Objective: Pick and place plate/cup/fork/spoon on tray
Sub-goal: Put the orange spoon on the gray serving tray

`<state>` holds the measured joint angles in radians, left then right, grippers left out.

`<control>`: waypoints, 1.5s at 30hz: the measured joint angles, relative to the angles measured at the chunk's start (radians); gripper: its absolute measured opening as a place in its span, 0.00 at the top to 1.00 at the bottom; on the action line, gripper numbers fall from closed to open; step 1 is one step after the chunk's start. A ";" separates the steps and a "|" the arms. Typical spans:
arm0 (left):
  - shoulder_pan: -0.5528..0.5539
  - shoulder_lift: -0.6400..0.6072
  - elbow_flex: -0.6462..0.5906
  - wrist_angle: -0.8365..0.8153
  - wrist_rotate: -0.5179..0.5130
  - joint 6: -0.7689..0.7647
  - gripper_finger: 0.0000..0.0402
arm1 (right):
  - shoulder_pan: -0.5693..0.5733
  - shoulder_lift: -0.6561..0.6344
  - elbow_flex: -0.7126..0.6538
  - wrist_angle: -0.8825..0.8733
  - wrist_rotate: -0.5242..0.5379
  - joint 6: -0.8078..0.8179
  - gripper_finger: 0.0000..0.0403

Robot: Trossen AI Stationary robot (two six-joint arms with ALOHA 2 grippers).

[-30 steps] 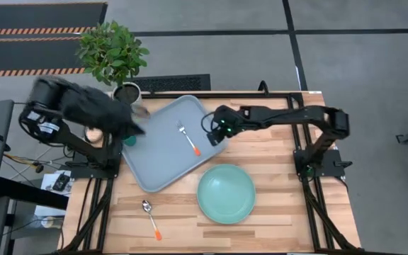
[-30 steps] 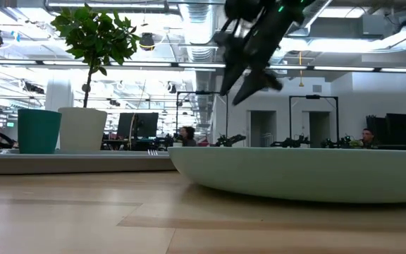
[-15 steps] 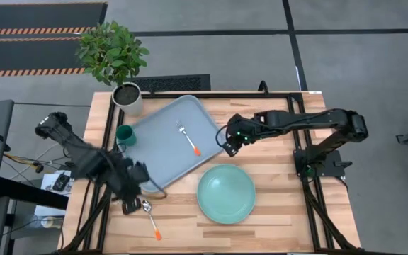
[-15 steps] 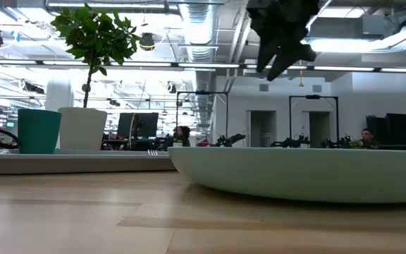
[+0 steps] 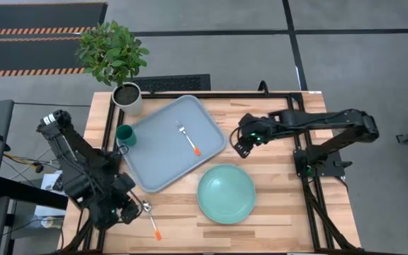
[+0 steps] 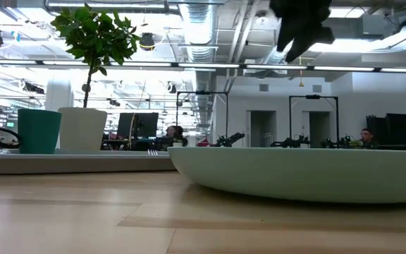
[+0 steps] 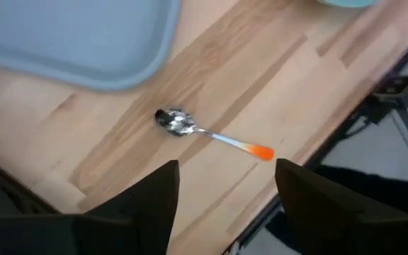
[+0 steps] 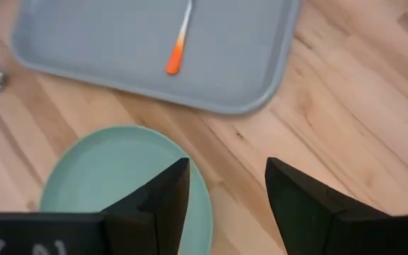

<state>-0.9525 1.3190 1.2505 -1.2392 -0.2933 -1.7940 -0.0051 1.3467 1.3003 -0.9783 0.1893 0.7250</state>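
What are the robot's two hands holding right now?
Nothing. The left gripper is open above the spoon, which lies on the table. The right gripper is open too, above the bare wood beside the tray.

Bright, even light falls from ceiling strips above the table (image 5: 275,212), so shadows stay faint. Behind the plate (image 6: 302,173) the hall glares white. Up close its rim looks soft, like the spoon (image 7: 211,134).

You've got a pale grey-blue tray (image 5: 167,144), a mint-green plate (image 5: 226,193), a dark teal cup (image 5: 125,134), a silver fork (image 5: 188,137) and spoon (image 5: 151,219) with orange handle tips, a white pot (image 5: 128,97) at the far-left corner, on a light wood-grain table (image 5: 275,205).
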 joint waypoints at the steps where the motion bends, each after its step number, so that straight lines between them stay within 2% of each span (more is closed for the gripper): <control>1: -0.014 0.000 -0.014 0.002 -0.010 -0.035 0.45 | 0.000 -0.019 0.000 -0.003 0.006 0.000 0.47; 4: -0.044 0.000 -0.075 0.047 -0.018 -0.103 0.45 | -0.001 -0.064 0.000 -0.026 0.051 0.000 0.47; 10: -0.048 0.002 -0.244 0.228 -0.027 -0.142 0.46 | -0.004 -0.106 0.000 -0.042 0.110 0.000 0.48; 17: -0.022 0.003 -0.435 0.361 -0.022 -0.143 0.47 | -0.004 -0.095 0.000 -0.056 0.125 0.000 0.48; 23: -0.020 0.003 -0.575 0.568 -0.013 -0.129 0.47 | -0.001 -0.083 -0.002 -0.085 0.124 0.008 0.48; 27: -0.017 0.003 -0.640 0.662 -0.010 -0.128 0.47 | -0.001 -0.082 0.000 -0.092 0.124 0.008 0.49; 32: -0.002 0.003 -0.685 0.694 -0.012 -0.119 0.47 | -0.001 -0.083 0.000 -0.092 0.124 0.008 0.49; 38: 0.024 0.003 -0.742 0.863 -0.001 -0.054 0.57 | -0.001 -0.083 0.000 -0.092 0.124 0.008 0.49; 42: 0.035 0.003 -0.746 0.842 0.001 -0.045 0.68 | -0.001 -0.083 0.000 -0.094 0.124 0.008 0.50; 45: 0.046 0.003 -0.746 0.827 0.001 -0.056 0.80 | -0.001 -0.083 0.000 -0.095 0.125 0.003 0.51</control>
<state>-0.9070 1.3220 0.5045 -0.4122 -0.2924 -1.8500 -0.0063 1.2640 1.2999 -1.0736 0.3139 0.7280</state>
